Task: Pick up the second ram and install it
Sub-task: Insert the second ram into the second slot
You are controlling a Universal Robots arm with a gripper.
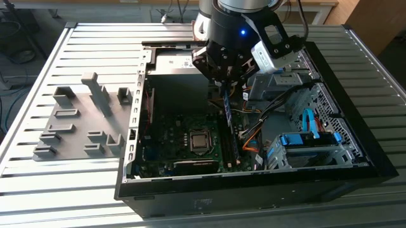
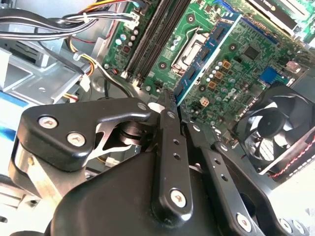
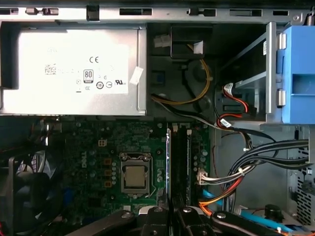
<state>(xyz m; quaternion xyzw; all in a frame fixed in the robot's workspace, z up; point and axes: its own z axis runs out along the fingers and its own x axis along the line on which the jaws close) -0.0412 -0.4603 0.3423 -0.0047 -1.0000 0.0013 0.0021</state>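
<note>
Pick-up done, going by the frames: thin, long blue circuit-board stick, the second ram (image 1: 227, 111), clenched edge-on in the black two-fingered tool (image 1: 227, 81) and carried inside the open black computer case (image 1: 355, 156). In the exterior view, hanging upright beneath the tool, lower end down among the dark memory slots (image 1: 229, 142) just to the exterior view's right of the silver processor socket (image 1: 199, 140). In the second wrist view, blue board (image 2: 206, 56) running away from the fingertips (image 2: 167, 105) over the green motherboard (image 2: 246, 59), across the edge of the processor socket, which lies between it and the long black slots (image 2: 157, 34). In the first wrist view, seen as a thin pale edge (image 3: 168, 162) lined up with the slots beside the socket (image 3: 134, 177).

Whether already touching a slot, or seated in one, not clear from any view; tool closed on the board, so installation judged unfinished. Left to do, apparently: full seating in the slot and release.

Grey slotted plastic holder tray (image 1: 82, 123) resting on the ribbed metal worktop (image 1: 63, 185) at the exterior view's left, well apart from the case, no blue stick visible in it.
</note>
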